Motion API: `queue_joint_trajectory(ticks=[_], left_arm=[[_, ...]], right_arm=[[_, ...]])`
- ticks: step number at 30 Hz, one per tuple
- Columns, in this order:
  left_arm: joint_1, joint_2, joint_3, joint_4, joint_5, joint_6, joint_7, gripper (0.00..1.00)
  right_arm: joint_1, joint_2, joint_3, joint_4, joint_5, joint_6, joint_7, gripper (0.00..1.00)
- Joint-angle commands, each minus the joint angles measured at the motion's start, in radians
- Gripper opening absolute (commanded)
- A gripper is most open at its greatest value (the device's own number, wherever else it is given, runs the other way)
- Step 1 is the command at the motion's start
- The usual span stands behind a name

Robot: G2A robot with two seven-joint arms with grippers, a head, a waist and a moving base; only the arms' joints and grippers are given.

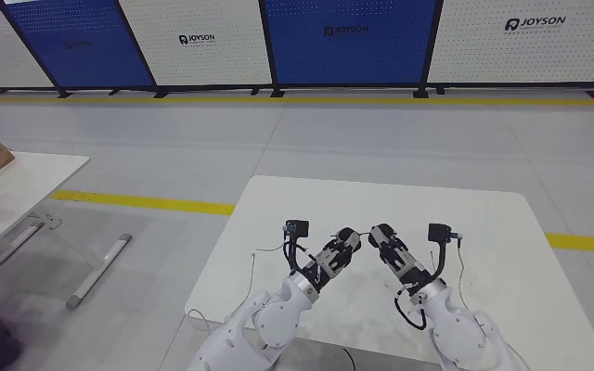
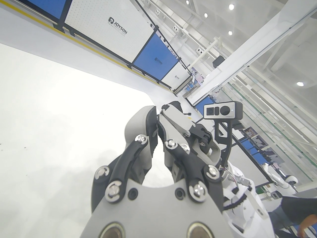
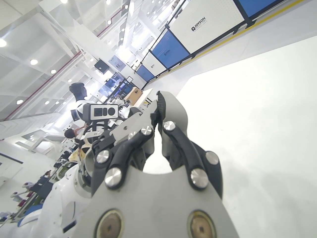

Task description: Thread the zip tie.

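Over the white table [image 1: 464,213] my two grippers meet tip to tip near its middle. My left gripper [image 1: 347,239] has its fingers pressed together, and in the left wrist view its tips [image 2: 157,115] almost touch the right gripper [image 2: 171,108] just beyond. My right gripper [image 1: 379,234] is also shut, with its tips [image 3: 158,101] close to the left gripper [image 3: 135,115]. A short thin dark piece [image 2: 187,112] sticks out beside the right gripper's tip. A thin dark zip tie is held at the right gripper's pads and reaches toward the left gripper; whether it is also between the left's pads is not discernible.
The bare tabletop [image 2: 49,100] spreads around both grippers, with its far edge well beyond them. A second white table [image 1: 37,176] stands at the left, and a metal bar [image 1: 97,271] lies on the floor between the two tables.
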Motion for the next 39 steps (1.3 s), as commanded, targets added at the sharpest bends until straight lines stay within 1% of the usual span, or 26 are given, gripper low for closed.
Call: queue_joint_trajectory(ticks=[1,2,3,6,7,9,10,11,13,14,16,17,18,19,20,22,23,25,26,39], left_arm=[[0.0,0.0,0.0,-0.003,0.0,0.004,0.0,0.42],[0.0,0.0,0.0,-0.004,0.001,0.004,0.0,0.76],[0.001,0.0,0.0,-0.006,0.002,0.005,-0.001,0.87],[0.002,-0.001,0.0,-0.009,0.003,0.006,0.001,0.96],[0.003,-0.001,0.0,-0.01,0.002,0.008,0.003,0.96],[0.004,-0.001,-0.001,-0.012,0.001,0.01,0.007,0.91],[0.006,-0.002,-0.002,-0.014,0.0,0.012,0.012,0.91],[0.007,-0.002,-0.003,-0.016,-0.002,0.012,0.015,0.89],[0.01,-0.002,-0.007,-0.019,-0.005,0.013,0.02,0.79],[0.013,-0.002,-0.009,-0.021,-0.006,0.013,0.022,0.78],[0.017,-0.001,-0.013,-0.025,-0.007,0.012,0.024,0.66],[0.019,-0.001,-0.016,-0.027,-0.007,0.012,0.025,0.57],[0.02,-0.001,-0.018,-0.028,-0.008,0.013,0.027,0.5],[0.021,-0.001,-0.02,-0.028,-0.01,0.015,0.03,0.45],[0.021,-0.001,-0.02,-0.028,-0.014,0.017,0.033,0.43],[0.019,-0.002,-0.018,-0.026,-0.015,0.018,0.033,0.33],[0.017,-0.003,-0.015,-0.024,-0.015,0.018,0.035,0.24],[0.015,-0.004,-0.012,-0.022,-0.016,0.019,0.037,0.12],[0.014,-0.005,-0.011,-0.021,-0.016,0.019,0.037,0.01],[0.005,-0.01,-0.002,-0.013,-0.017,0.02,0.046,0.0]], right_arm=[[-0.004,0.001,0.003,-0.004,-0.003,0.0,0.0,0.0],[-0.006,0.001,0.005,-0.005,-0.004,0.0,0.0,0.0],[-0.008,0.001,0.006,-0.007,-0.005,0.0,0.0,0.0],[-0.013,0.002,0.01,-0.01,-0.007,-0.001,0.0,0.0],[-0.015,0.002,0.012,-0.012,-0.008,-0.001,0.0,0.0],[-0.017,0.002,0.015,-0.013,-0.009,-0.002,-0.001,0.0],[-0.018,0.003,0.018,-0.013,-0.009,-0.002,-0.001,0.0],[-0.019,0.003,0.019,-0.013,-0.009,-0.003,-0.001,0.0],[-0.021,0.003,0.024,-0.012,-0.007,-0.004,-0.002,0.0],[-0.023,0.003,0.026,-0.012,-0.007,-0.004,-0.002,0.0],[-0.024,0.004,0.03,-0.012,-0.005,-0.005,-0.002,0.0],[-0.025,0.004,0.032,-0.012,-0.005,-0.005,-0.001,0.0],[-0.025,0.004,0.033,-0.012,-0.004,-0.005,0.0,0.0],[-0.025,0.004,0.035,-0.012,-0.003,-0.005,0.0,0.0],[-0.024,0.004,0.036,-0.012,-0.002,-0.006,0.001,0.0],[-0.024,0.004,0.036,-0.012,-0.001,-0.007,0.002,0.0],[-0.022,0.004,0.035,-0.011,0.0,-0.008,0.003,0.0],[-0.021,0.004,0.035,-0.01,-0.001,-0.008,0.004,0.0],[-0.02,0.004,0.034,-0.009,-0.001,-0.008,0.004,0.0],[-0.017,0.003,0.04,-0.002,0.001,-0.012,0.008,0.0]])
